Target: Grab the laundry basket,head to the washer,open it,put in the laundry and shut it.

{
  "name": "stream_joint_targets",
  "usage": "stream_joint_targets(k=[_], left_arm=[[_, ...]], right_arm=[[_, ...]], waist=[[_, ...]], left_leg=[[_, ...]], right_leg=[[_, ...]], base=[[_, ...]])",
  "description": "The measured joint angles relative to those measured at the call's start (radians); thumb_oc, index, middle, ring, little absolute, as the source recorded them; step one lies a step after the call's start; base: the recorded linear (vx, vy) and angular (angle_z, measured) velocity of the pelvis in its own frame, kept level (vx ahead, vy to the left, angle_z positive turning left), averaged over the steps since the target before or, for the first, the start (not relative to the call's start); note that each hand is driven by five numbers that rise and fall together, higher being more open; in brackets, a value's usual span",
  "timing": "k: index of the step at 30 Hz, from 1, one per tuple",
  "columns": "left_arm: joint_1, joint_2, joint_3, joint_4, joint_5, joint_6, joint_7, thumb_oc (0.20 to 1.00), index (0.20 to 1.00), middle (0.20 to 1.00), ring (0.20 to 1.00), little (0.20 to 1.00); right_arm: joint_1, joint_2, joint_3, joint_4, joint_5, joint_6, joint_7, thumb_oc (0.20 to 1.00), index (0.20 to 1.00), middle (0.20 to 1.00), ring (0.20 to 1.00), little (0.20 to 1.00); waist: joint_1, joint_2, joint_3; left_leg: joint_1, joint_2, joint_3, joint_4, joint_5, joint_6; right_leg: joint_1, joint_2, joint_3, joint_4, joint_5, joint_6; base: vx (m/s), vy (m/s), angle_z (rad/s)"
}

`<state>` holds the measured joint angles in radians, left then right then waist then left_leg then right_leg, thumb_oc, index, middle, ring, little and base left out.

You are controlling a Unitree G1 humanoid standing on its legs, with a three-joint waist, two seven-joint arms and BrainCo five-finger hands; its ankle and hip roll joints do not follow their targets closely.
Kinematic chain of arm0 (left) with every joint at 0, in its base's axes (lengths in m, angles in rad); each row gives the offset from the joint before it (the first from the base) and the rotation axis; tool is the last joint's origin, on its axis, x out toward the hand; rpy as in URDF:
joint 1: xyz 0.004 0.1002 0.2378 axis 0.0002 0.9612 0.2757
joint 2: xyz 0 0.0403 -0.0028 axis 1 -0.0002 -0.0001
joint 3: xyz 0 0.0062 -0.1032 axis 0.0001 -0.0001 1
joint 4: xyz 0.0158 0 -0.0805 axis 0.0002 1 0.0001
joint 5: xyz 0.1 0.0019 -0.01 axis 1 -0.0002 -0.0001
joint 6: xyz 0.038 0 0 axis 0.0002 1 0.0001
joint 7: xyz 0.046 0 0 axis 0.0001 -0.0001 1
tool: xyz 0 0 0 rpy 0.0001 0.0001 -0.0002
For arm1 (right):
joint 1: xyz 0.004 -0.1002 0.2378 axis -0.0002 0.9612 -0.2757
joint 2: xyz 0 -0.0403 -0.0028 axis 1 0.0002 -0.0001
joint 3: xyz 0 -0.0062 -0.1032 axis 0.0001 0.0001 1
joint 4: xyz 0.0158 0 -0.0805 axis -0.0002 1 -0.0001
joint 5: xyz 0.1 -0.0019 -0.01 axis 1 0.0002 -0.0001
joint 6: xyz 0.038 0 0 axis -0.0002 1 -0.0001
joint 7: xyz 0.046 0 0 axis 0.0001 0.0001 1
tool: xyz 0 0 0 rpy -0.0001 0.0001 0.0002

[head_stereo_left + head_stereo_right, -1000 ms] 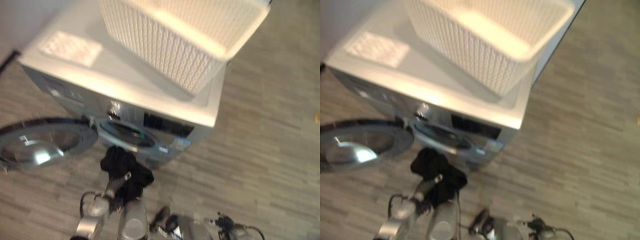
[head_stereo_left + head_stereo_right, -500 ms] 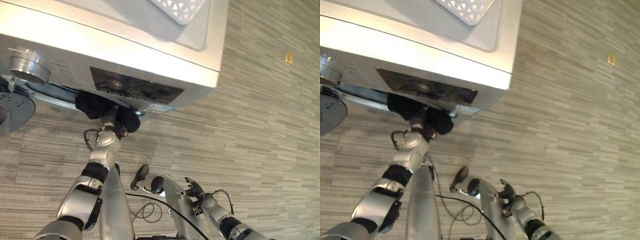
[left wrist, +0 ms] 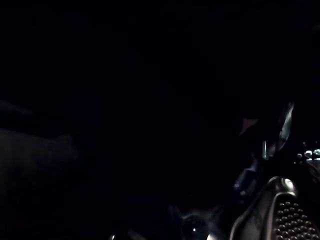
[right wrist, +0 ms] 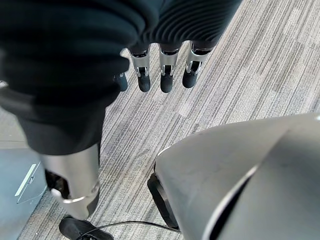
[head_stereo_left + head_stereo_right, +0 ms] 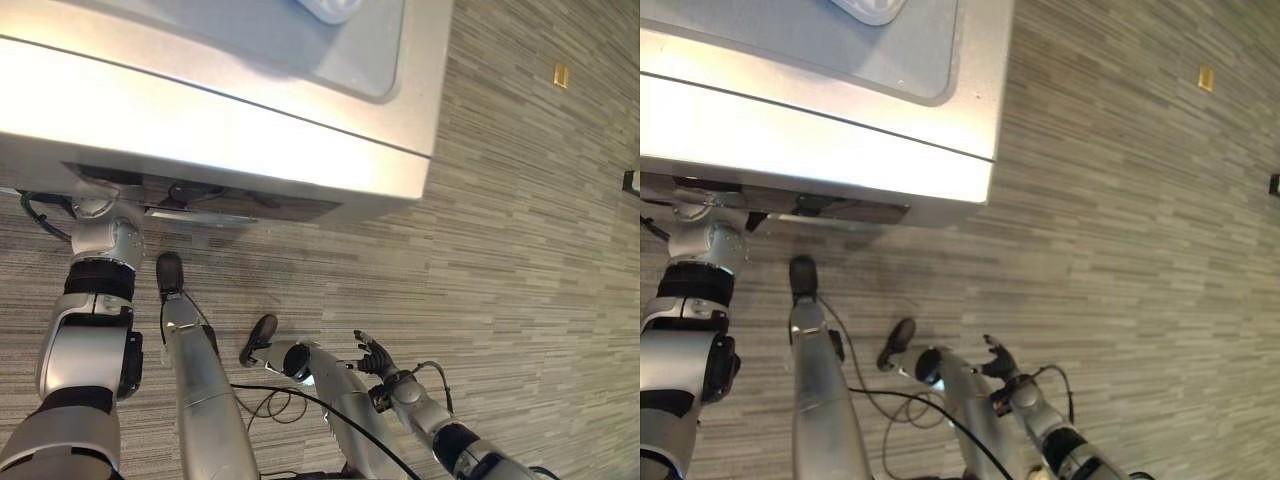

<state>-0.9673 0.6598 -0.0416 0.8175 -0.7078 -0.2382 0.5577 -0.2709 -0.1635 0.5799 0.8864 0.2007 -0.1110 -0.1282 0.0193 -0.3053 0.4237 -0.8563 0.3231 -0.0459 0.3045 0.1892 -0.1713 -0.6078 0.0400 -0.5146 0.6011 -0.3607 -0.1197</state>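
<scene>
- Risk, our call: laundry snags on the drum lip or comes back out with the arm if the release is blind. Left wrist view is almost black, so we can't confirm the laundry is deep enough inside the washer (image 5: pixel 250 110).
- Risk: left forearm sits right under the washer's front edge, so a fast pull-out could knock the opening.
- Risk: basket (image 5: pixel 330 8) sits on top of the washer with just a corner in frame. We can't tell whether anything is left in it.
- Left hand is up inside the washer opening, past the wrist at the front edge. Fingers hidden, so we can't tell whether they're apart or clamped on anything.
- Laundry: we can't see it. We presume it is in the drum with that hand.
- Right hand (image 5: pixel 372 355) hangs low over the floor (image 5: pixel 520 250), fingers relaxed and apart, holding and touching nothing.
</scene>
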Motion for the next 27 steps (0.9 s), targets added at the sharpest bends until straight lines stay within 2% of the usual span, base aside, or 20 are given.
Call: stream_joint_targets(k=[4,8,9,11,14,15,17,19,20,21,22,23,24,25,26,27], left_arm=[[-0.117,0.006,-0.021,0.104,-0.021,0.0,0.003,0.2,0.2,0.2,0.2,0.2],[-0.159,-0.002,-0.064,0.11,-0.119,-0.005,-0.019,0.2,0.2,0.2,0.2,0.2],[-0.168,-0.036,-0.046,0.106,-0.187,-0.022,-0.026,0.2,0.2,0.2,0.2,0.2],[-0.177,-0.128,0.06,0.078,-0.372,-0.086,-0.046,0.2,0.2,0.2,0.2,0.2],[-0.151,-0.165,0.114,0.044,-0.527,-0.178,-0.061,0.2,0.2,0.2,0.2,0.2],[-0.15,-0.174,0.113,0.043,-0.554,-0.202,-0.062,1.0,1.0,1.0,1.0,1.0],[-0.15,-0.158,0.086,0.057,-0.605,-0.205,-0.065,1.0,1.0,1.0,1.0,1.0],[-0.162,-0.061,-0.051,0.157,-0.606,-0.112,-0.089,1.0,1.0,1.0,1.0,1.0],[-0.174,0.003,-0.16,0.211,-0.542,-0.039,-0.12,1.0,1.0,1.0,1.0,1.0],[-0.172,0.013,-0.198,0.218,-0.502,-0.021,-0.143,1.0,1.0,1.0,1.0,1.0],[-0.179,0.045,-0.245,0.226,-0.416,0.027,-0.183,1.0,1.0,1.0,1.0,1.0],[-0.185,0.084,-0.33,0.234,-0.349,0.058,-0.212,1.0,1.0,1.0,1.0,1.0],[-0.192,0.107,-0.364,0.232,-0.254,0.095,-0.248,1.0,1.0,1.0,1.0,1.0],[-0.192,0.107,-0.364,0.232,-0.254,0.095,-0.248,1.0,1.0,1.0,1.0,1.0],[-0.254,0.13,-0.466,0.256,-0.103,0.147,-0.309,1.0,1.0,1.0,1.0,1.0],[-0.281,0.131,-0.49,0.274,-0.053,0.161,-0.328,1.0,1.0,1.0,1.0,1.0]], right_arm=[[0.002,-0.025,0.035,0.0,-0.001,0.0,0.007,1.0,1.0,1.0,1.0,1.0],[0.018,-0.05,0.07,-0.003,-0.008,0.002,0.026,1.0,1.0,1.0,1.0,1.0],[0.026,-0.053,0.069,-0.003,-0.008,0.002,0.024,1.0,1.0,1.0,1.0,1.0],[0.026,-0.055,0.059,0.005,-0.01,0.012,0.024,1.0,1.0,1.0,1.0,1.0],[0.038,-0.054,0.054,-0.001,-0.011,0.028,0.021,1.0,1.0,1.0,1.0,1.0],[0.041,-0.054,0.054,-0.002,-0.011,0.032,0.021,1.0,1.0,1.0,1.0,1.0],[0.058,-0.058,0.048,-0.029,-0.01,0.048,0.021,1.0,1.0,1.0,1.0,1.0],[0.059,-0.077,0.039,-0.078,-0.01,0.063,0.026,1.0,1.0,1.0,1.0,1.0],[0.062,-0.113,0.025,-0.131,-0.011,0.066,0.027,1.0,1.0,1.0,1.0,1.0],[0.064,-0.13,0.014,-0.153,-0.011,0.065,0.028,1.0,1.0,1.0,1.0,1.0],[0.061,-0.149,0.001,-0.161,-0.011,0.065,0.031,1.0,1.0,1.0,1.0,1.0],[0.063,-0.155,-0.011,-0.164,-0.011,0.066,0.041,1.0,1.0,1.0,1.0,1.0],[0.069,-0.167,-0.018,-0.166,-0.011,0.067,0.046,1.0,1.0,1.0,1.0,1.0],[0.069,-0.167,-0.018,-0.166,-0.011,0.067,0.046,1.0,1.0,1.0,1.0,1.0],[0.077,-0.18,-0.017,-0.158,-0.011,0.068,0.065,1.0,1.0,1.0,1.0,1.0],[0.076,-0.18,-0.015,-0.155,-0.011,0.068,0.069,1.0,1.0,1.0,1.0,1.0]], waist=[[-0.005,-0.014,-0.011],[-0.012,-0.063,-0.049],[-0.013,-0.073,-0.057],[-0.02,-0.082,-0.064],[-0.025,-0.083,-0.064],[-0.025,-0.082,-0.064],[-0.02,-0.08,-0.062],[-0.018,-0.065,-0.051],[-0.015,-0.04,-0.031],[-0.013,-0.03,-0.023],[0.001,-0.018,-0.014],[0.003,-0.013,-0.01],[0.011,-0.001,-0.001],[0.011,-0.001,-0.001],[0.029,0.015,0.011],[0.032,0.019,0.014]], left_leg=[[-0.006,0.006,-0.009,-0.01,0.009,-0.013],[-0.027,0.018,-0.03,-0.016,0.021,-0.022],[-0.029,0.018,-0.028,-0.024,0.023,-0.024],[-0.041,0.014,-0.032,-0.033,0.034,-0.021],[-0.04,0.009,-0.027,-0.039,0.039,-0.017],[-0.039,0.008,-0.026,-0.04,0.041,-0.015],[-0.03,0.007,-0.027,-0.047,0.047,-0.016],[0.001,0.007,-0.021,-0.048,0.047,-0.015],[0.028,0.008,-0.02,-0.051,0.047,-0.015],[0.033,0.008,-0.02,-0.053,0.047,-0.015],[0.035,0.01,-0.014,-0.065,0.053,-0.019],[0.034,0.011,-0.012,-0.07,0.058,-0.018],[0.034,0.011,-0.012,-0.069,0.058,-0.018],[0.034,0.011,-0.012,-0.069,0.058,-0.018],[0.035,0.011,-0.012,-0.068,0.058,-0.018],[0.032,0.011,-0.013,-0.069,0.059,-0.018]], right_leg=[[0.001,0.013,-0.006,-0.017,0.005,-0.009],[-0.011,0.031,-0.02,-0.027,0.008,-0.015],[-0.016,0.032,-0.019,-0.029,0.008,-0.015],[-0.025,0.032,-0.023,-0.033,0.009,-0.016],[-0.025,0.027,-0.022,-0.037,0.012,-0.013],[-0.024,0.027,-0.022,-0.037,0.013,-0.013],[-0.019,0.027,-0.023,-0.04,0.014,-0.012],[0.008,0.025,-0.02,-0.039,0.015,-0.011],[0.036,0.026,-0.021,-0.046,0.017,-0.008],[0.041,0.027,-0.021,-0.048,0.017,-0.009],[0.033,0.027,-0.019,-0.046,0.017,-0.009],[0.028,0.026,-0.019,-0.042,0.017,-0.009],[0.027,0.025,-0.019,-0.037,0.017,-0.009],[0.027,0.025,-0.019,-0.037,0.017,-0.009],[0.027,0.024,-0.021,-0.032,0.017,-0.01],[0.026,0.024,-0.023,-0.032,0.017,-0.01]], base=[[0.03,-0.023,0.01],[0.05,-0.042,0.02],[0.04,-0.04,0.05],[0.01,-0.013,0.08],[0.0,0.0,0.01],[0.0,0.0,0.0],[-0.02,0.038,0.01],[-0.03,0.043,-0.04],[-0.03,0.039,-0.01],[-0.03,0.034,-0.03],[-0.03,0.029,-0.05],[-0.04,0.015,-0.05],[0.0,0.0,0.0],[0.0,0.0,0.0],[0.0,0.0,0.0],[0.0,0.0,0.0]])
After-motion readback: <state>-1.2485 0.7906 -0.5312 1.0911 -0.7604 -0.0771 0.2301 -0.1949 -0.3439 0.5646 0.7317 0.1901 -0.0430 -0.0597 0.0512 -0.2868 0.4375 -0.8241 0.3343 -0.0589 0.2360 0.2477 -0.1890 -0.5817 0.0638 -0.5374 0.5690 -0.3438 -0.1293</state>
